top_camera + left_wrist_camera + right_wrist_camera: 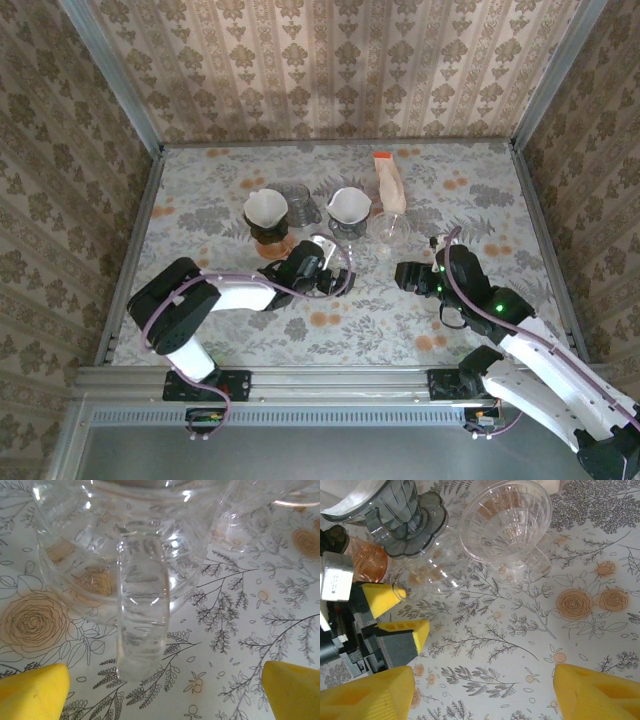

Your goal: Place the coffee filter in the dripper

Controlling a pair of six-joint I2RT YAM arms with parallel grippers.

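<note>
- Patterned walls close in three sides of the floral surface, and we take the empty clear dripper as our landmark.
- We see a white coffee filter sitting in a grey dripper just left of the clear dripper.
- We judge the filter to be light, soft and easily creased, so a gentle pinch on its upper rim looks safest.
- Our left tool is spread wide and empty, left of and nearer than the clear dripper, facing a glass handle.
- Our right tool is also wide and empty, on the near side of the clear dripper.
- Left of the clear dripper the breakable glassware stands crowded, while to its right and on its near side we have bare surface for swinging.
</note>
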